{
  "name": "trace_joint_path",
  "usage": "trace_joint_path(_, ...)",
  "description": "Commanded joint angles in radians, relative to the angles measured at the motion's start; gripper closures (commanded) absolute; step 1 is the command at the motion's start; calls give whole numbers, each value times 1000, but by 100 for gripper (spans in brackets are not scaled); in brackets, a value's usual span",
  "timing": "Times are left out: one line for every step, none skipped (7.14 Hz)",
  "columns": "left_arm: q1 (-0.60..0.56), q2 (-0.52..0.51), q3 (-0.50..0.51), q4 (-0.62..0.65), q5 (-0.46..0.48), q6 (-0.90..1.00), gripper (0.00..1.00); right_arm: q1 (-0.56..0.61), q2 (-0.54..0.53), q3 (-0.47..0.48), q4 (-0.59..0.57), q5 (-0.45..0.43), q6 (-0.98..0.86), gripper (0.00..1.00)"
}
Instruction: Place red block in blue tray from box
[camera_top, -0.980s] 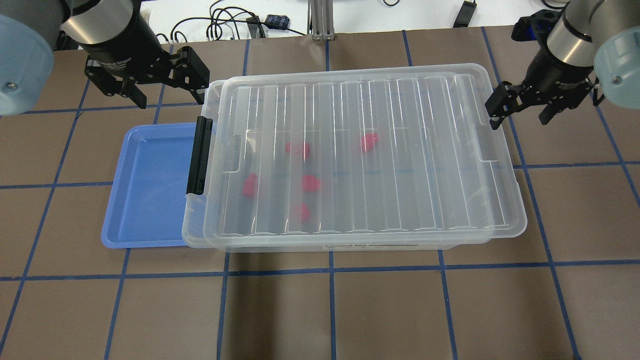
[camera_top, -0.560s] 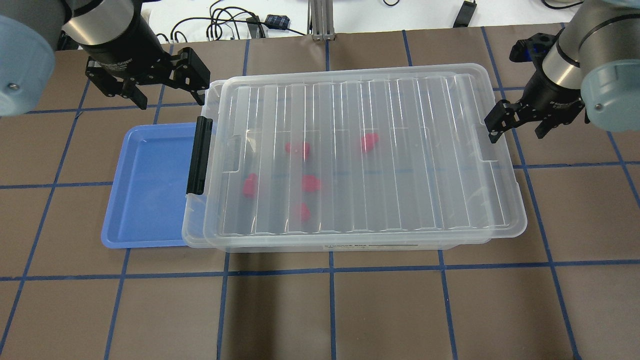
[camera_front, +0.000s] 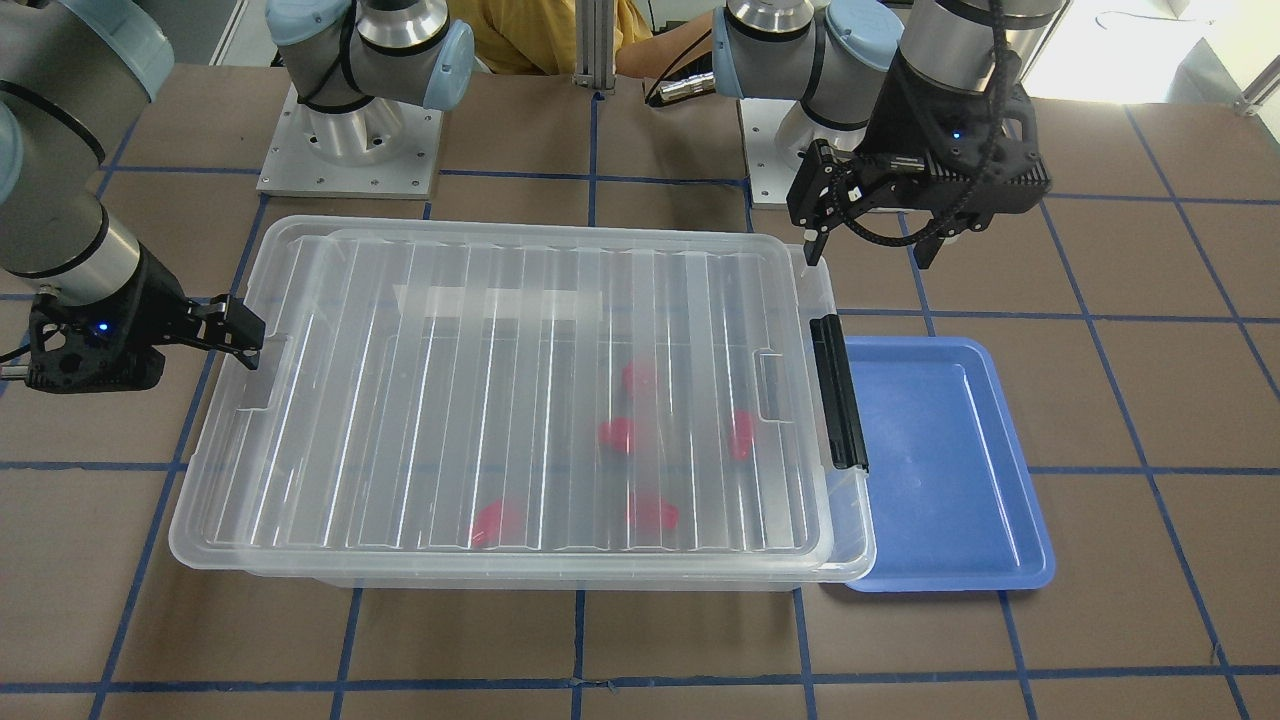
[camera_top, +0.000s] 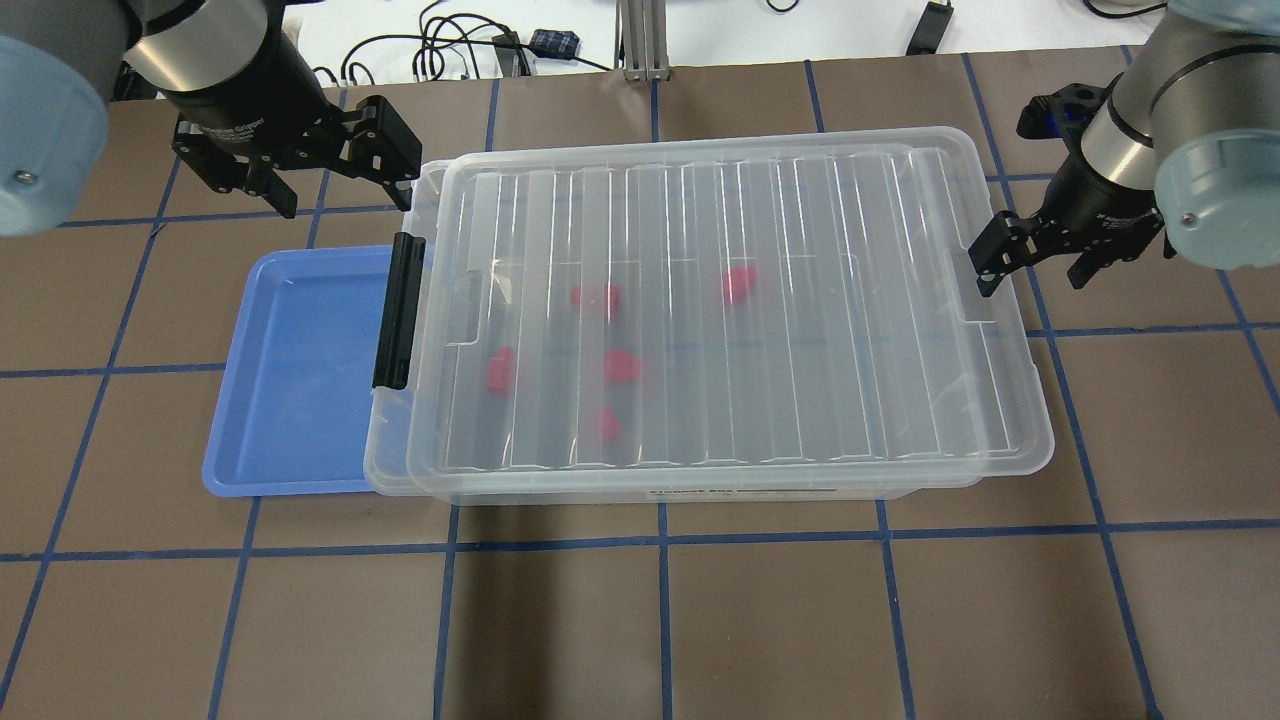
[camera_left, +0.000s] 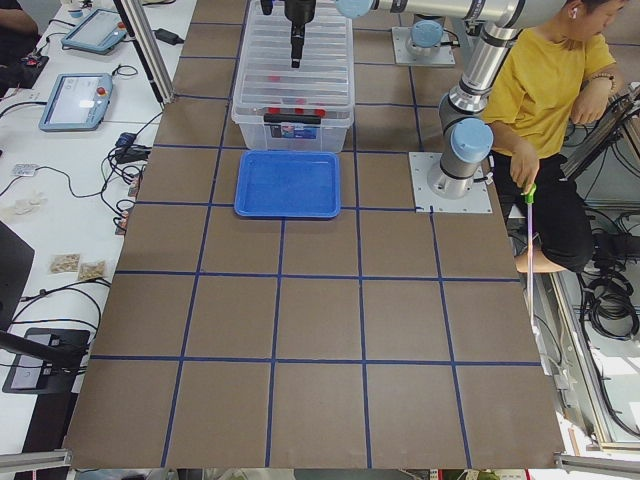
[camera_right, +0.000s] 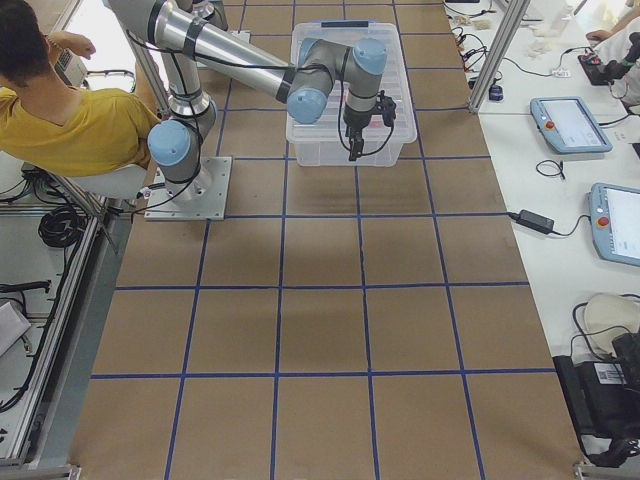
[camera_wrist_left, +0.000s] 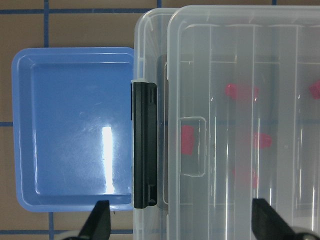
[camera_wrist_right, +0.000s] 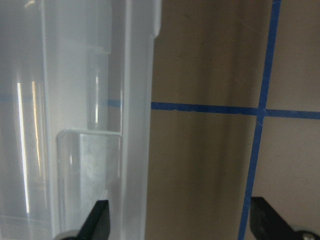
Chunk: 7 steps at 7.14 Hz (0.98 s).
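In the front-facing view the right gripper (camera_front: 245, 338) is spread at the latchless end of the box (camera_front: 205, 545). One finger reaches the notch in the rim of the lid (camera_front: 450, 330), and bare table (camera_front: 100, 560) lies behind it and on both sides. The left gripper (camera_front: 868, 245) hangs spread above the box's corner near the robot's base. The black latch bar (camera_front: 838, 392) and the blue tray (camera_front: 940, 450) lie out beyond its fingertips. The red block (camera_front: 740, 434), one of five alike, sits under the lid, inward of that latch. From overhead, the right claw's jaws straddle the box's end edge, with one finger over the rim and the other over open table. The tray's inner edge disappears under the box's overhanging rim below the left claw. In the left side view the near arm's claw points down over the tray end of the box, and the tray's other three sides face bare table. In the right side view the near arm's claw points down at the box's near end, with wide empty table in front of it. In the left wrist view the latch bar and the lid's end edge run between the fingertips (camera_wrist_left: 100, 220), and most of the tray lies outside one of them. In the right wrist view one finger (camera_wrist_right: 100, 222) is over the lid border and the other is over brown table crossed by blue lines. Whether it touches the lid cannot be told.
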Motion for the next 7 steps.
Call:
trace_joint_path(-1,2,-1,2,-1,1,0,-7,6,0,-18,-4,-4,0)
trace_joint_path(-1,2,-3,1,-2,1,0,-16,6,0,-19,-6,-5,0)
trace_joint_path(-1,0,-3,1,-4,2,0,-26,6,0,-19,-9,-7,0)
trace_joint_path(1,0,-3,1,-4,2,0,-37,6,0,-19,-10,-7,0)
trace_joint_path(-1,0,-3,4,1,2,0,-54,6,2,-19,-10,-25,0)
trace_joint_path(-1,2,-3,4,-2,4,0,-68,6,0,-19,-12,-42,0)
trace_joint_path(-1,5,-3,4,-4,2,0,-74,12,0,-20,-13,-42,0)
